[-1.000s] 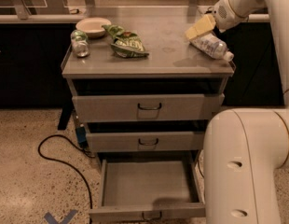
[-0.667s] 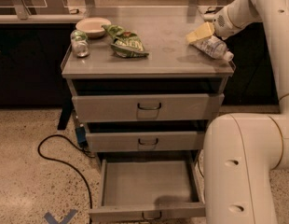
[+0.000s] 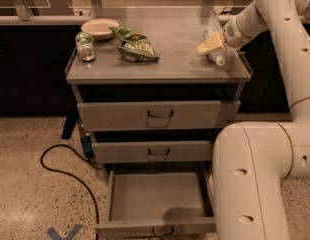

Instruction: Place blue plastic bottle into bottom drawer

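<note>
The blue plastic bottle (image 3: 216,50) is at the right end of the cabinet top, tilted, with its white cap toward the front edge. My gripper (image 3: 209,43) reaches in from the right on the white arm. It is open at the bottle, with a yellowish finger across the bottle's left side. The bottom drawer (image 3: 156,198) is pulled out near the floor. It shows a bare grey tray and a small dark handle on its front.
A small shiny can with a green top (image 3: 85,47), a white bowl (image 3: 99,28) and a green snack bag (image 3: 135,47) sit on the cabinet top's left half. The top drawer (image 3: 159,115) and the middle drawer (image 3: 155,152) are closed. A black cable (image 3: 60,168) lies on the floor at left. My white arm is right of the drawers.
The gripper has come down and moved left. The bottle has shifted left with it and turned its cap toward the front edge.
</note>
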Action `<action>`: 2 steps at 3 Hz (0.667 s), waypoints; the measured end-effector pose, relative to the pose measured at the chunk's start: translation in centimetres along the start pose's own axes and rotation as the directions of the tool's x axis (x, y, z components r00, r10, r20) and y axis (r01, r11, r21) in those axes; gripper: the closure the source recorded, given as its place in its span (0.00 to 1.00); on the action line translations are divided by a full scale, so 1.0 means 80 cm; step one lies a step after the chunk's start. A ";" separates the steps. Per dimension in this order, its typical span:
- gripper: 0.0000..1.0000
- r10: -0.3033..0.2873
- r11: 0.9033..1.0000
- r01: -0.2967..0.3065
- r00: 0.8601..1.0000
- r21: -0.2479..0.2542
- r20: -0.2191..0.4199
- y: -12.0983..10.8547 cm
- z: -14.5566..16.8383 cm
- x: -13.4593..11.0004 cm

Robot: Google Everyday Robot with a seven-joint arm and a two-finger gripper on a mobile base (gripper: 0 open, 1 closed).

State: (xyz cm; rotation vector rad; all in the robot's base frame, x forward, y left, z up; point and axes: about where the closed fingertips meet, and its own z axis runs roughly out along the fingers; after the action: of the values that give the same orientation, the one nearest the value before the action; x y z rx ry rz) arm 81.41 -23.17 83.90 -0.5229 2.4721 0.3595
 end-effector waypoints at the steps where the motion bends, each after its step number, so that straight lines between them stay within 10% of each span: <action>1: 0.00 0.000 1.000 0.000 1.000 0.000 0.000 0.000 0.000 0.000; 2: 0.00 -0.025 0.999 0.025 0.999 0.021 -0.039 0.010 0.012 -0.003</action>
State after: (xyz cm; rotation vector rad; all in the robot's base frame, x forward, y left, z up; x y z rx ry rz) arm 81.73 -22.01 83.40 -0.5563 2.5014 0.3152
